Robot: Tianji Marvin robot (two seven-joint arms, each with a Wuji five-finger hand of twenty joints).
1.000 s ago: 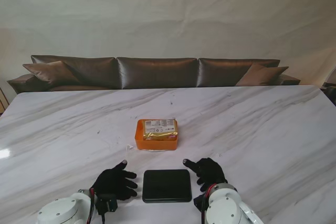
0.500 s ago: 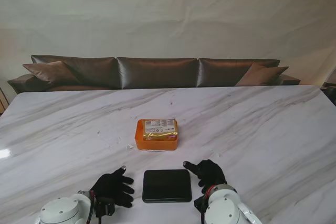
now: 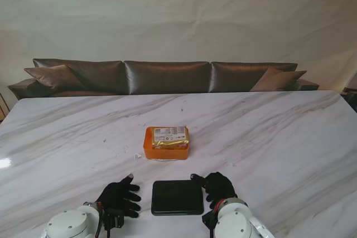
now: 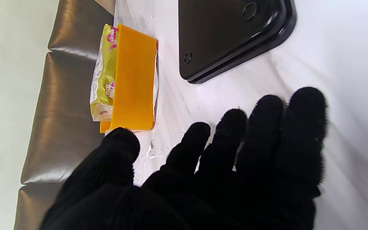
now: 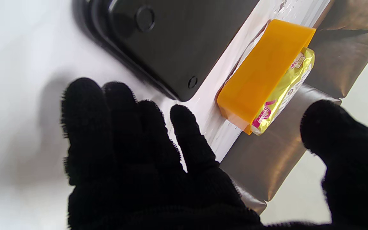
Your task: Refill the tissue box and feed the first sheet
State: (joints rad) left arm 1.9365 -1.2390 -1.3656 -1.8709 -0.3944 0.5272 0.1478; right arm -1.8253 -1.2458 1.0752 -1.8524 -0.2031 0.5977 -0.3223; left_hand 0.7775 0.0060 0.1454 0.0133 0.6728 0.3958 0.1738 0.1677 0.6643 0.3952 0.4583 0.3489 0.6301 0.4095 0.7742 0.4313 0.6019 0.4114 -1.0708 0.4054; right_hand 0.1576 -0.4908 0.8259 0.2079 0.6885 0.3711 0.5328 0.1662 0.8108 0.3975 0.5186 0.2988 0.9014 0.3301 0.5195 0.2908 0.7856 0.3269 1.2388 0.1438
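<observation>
An orange tissue box base (image 3: 165, 144) sits mid-table with a yellow tissue pack (image 3: 169, 135) lying in it; both wrist views show the orange base (image 4: 135, 80) (image 5: 264, 73) and the yellow pack (image 4: 102, 76) (image 5: 286, 95). A black flat lid (image 3: 177, 197) (image 4: 232, 32) (image 5: 171, 41) lies nearer to me. My left hand (image 3: 119, 198) (image 4: 203, 169) rests open to the lid's left, fingers apart, holding nothing. On the lid's right, my right hand (image 3: 217, 186) (image 5: 171, 166) is open, its thumb close to the lid's far right corner.
The white marble table (image 3: 279, 137) stretches wide on both sides. A brown leather sofa (image 3: 167, 76) stands behind its far edge.
My left hand has come down a little and opened somewhat more. My right hand has shifted left, closer to the lid's far right corner.
</observation>
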